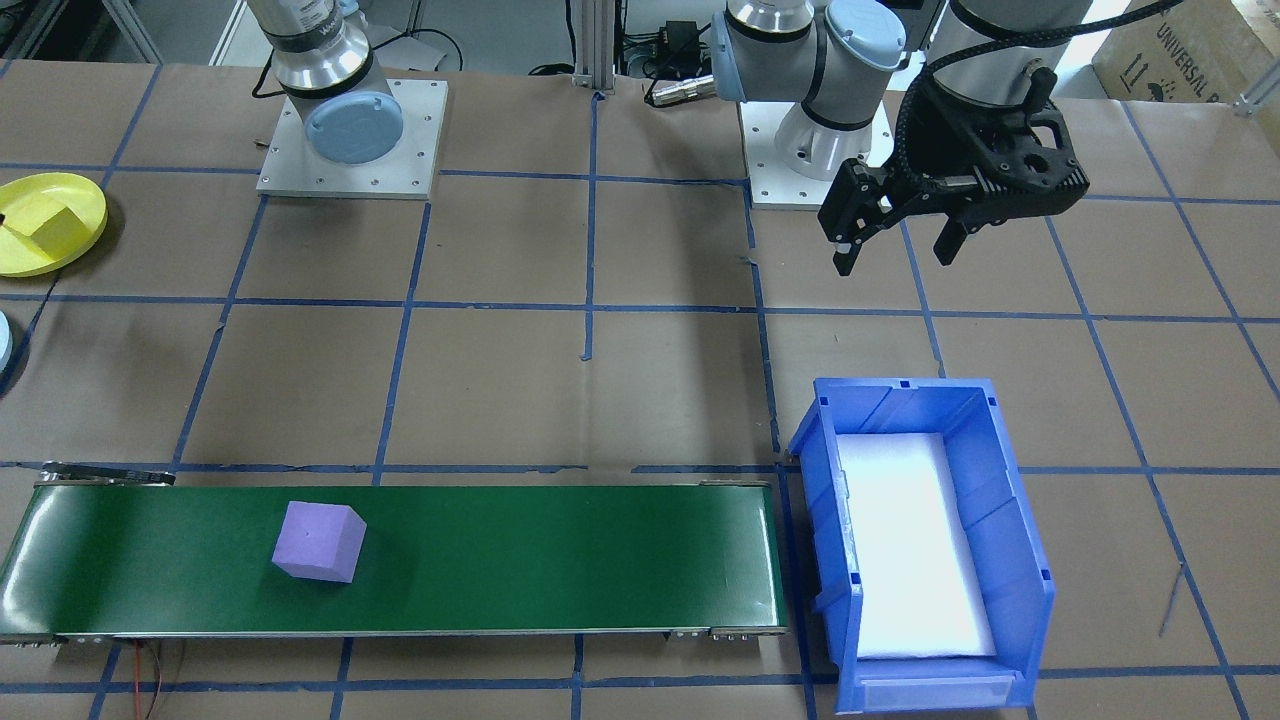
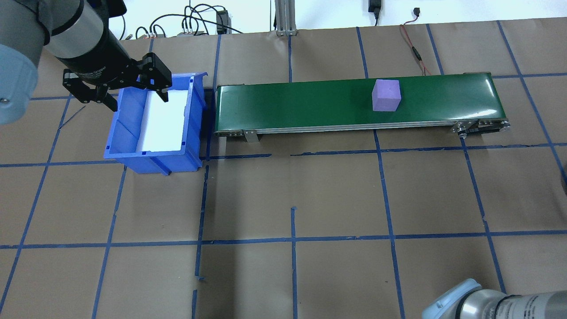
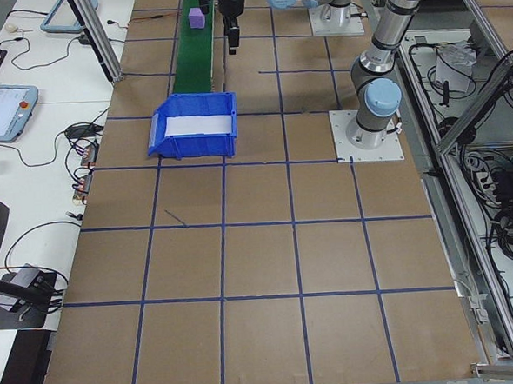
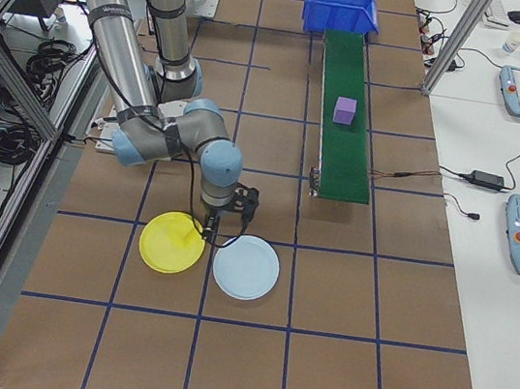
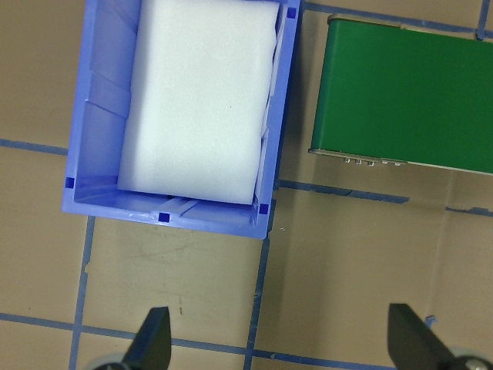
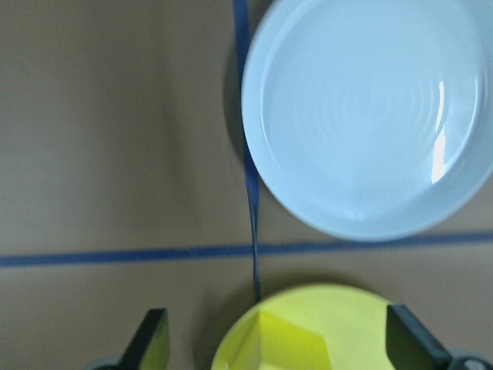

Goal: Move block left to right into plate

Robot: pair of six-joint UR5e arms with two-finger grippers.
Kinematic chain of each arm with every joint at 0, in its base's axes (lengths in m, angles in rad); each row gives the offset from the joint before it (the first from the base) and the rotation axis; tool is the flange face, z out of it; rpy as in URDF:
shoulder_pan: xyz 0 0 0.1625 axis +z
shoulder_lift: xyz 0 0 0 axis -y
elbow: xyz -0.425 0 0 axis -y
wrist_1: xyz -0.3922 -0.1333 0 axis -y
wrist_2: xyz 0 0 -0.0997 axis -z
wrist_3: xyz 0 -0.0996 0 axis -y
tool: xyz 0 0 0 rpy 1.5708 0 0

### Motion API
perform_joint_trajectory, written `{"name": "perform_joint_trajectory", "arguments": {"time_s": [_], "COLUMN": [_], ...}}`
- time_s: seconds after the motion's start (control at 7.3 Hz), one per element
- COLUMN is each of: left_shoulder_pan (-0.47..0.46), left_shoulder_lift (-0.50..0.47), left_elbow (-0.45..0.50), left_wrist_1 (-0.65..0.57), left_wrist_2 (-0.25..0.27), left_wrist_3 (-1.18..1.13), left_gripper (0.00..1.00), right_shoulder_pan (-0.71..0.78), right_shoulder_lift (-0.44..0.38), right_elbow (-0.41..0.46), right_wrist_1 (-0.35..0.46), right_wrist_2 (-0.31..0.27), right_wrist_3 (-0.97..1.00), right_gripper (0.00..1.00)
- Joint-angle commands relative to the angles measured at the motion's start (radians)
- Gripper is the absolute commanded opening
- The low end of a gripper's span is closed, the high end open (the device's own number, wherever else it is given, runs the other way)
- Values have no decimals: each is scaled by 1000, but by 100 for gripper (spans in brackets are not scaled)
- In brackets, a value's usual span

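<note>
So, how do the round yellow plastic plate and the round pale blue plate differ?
The round yellow plastic plate is bright yellow, the round pale blue plate pale blue. The yellow plate holds a yellow block; the blue plate is empty. Both are shallow, similar in size, and lie close together on the brown table.

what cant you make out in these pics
- Round bright yellow plastic plate: cut by the left edge in the front-facing view and by the bottom edge in the right wrist view.
- Yellow block on it: only its top shows in the right wrist view.
- Right hand: only its fingertips show in its own wrist view; small in the right-side view.
- Round pale blue plate: a sliver at the front-facing view's left edge.
</note>
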Motion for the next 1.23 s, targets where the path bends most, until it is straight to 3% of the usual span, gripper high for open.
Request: {"name": "perform_joint_trajectory", "arguments": {"time_s": [0.0, 0.14, 0.41, 0.55, 0.82, 1.1], "left_shoulder_pan": [0, 0, 0, 0, 0, 0], "left_shoulder_lift": [0, 0, 0, 0, 0, -2], "left_elbow": [-2, -2, -2, -2, -3, -3], "left_wrist_1": [0, 0, 0, 0, 0, 0], "left_wrist_2": [0, 0, 0, 0, -2, -2], "left_wrist_3": [0, 0, 0, 0, 0, 0], "left_gripper": [100, 100, 100, 100, 100, 100], "right_shoulder_pan": [228, 305, 483, 543, 657, 699], "right_shoulder_lift": [107, 180, 215, 250, 317, 322], "right_elbow": [-171, -253, -299, -330, -352, -370], "right_wrist_1": [15, 85, 84, 69, -29, -31], "right_wrist_2": [161, 233, 299, 395, 415, 416], "right_wrist_3": [140, 238, 527, 618, 744, 867], "right_gripper": [100, 100, 100, 100, 100, 100]}}
